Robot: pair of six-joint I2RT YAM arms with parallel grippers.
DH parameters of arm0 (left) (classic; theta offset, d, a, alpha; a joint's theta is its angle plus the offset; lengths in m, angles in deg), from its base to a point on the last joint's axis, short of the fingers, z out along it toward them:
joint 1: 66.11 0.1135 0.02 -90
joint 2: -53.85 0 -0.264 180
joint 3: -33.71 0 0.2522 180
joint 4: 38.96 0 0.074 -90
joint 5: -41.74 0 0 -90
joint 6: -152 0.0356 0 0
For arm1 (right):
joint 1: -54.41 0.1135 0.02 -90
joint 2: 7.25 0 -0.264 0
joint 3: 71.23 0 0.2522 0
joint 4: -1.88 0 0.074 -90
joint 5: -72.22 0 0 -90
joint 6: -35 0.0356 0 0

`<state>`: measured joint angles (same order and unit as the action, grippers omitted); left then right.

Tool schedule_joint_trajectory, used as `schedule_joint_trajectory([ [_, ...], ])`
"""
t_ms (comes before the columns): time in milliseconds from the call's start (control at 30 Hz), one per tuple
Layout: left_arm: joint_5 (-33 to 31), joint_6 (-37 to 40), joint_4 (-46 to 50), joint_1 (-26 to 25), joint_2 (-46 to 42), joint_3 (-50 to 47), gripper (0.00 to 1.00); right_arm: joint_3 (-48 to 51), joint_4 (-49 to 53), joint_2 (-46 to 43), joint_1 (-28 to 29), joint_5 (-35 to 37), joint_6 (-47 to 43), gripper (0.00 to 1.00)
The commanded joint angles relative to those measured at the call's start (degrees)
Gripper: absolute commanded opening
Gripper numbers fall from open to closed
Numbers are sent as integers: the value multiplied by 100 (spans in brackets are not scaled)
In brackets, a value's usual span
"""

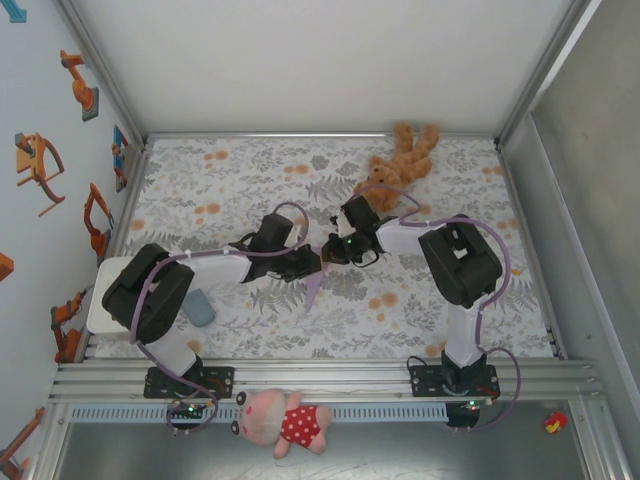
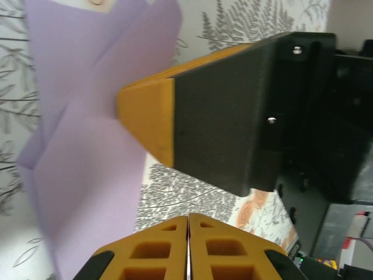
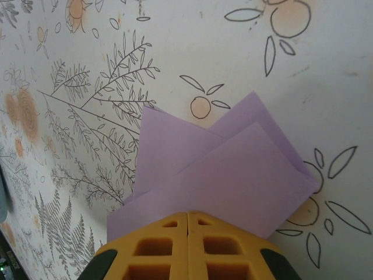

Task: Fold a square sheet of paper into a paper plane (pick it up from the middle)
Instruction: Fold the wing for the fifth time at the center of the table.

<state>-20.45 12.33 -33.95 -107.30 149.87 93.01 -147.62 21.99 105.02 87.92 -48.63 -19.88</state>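
Sheet of paper (image 3: 221,169), folded, under closed right tool (image 3: 187,214); left tool (image 2: 187,217) closed too.

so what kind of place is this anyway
Most likely a robotics lab test cell: a left arm and right arm bolted to an aluminium rail, white panel walls boxing in a floral-patterned table, and robot stickers on one wall.

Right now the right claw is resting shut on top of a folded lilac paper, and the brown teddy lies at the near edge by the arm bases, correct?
No: the brown teddy lies at the far edge, as the top view shows. The right gripper is resting shut on top of the folded lilac paper.
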Motion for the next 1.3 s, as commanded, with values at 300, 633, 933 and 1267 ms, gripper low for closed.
schedule_joint_trajectory([
  [300,87,102,60,-87,665,129,1,151,360,358,35,490,180,1],
  [633,-186,124,613,-229,470,-453,0,164,481,471,19,803,336,1],
  [933,-283,201,1237,-549,-130,-774,0,150,533,584,21,958,482,0],
  [1267,-491,160,1962,-741,-1463,-1334,1,188,493,489,21,993,540,0],
])
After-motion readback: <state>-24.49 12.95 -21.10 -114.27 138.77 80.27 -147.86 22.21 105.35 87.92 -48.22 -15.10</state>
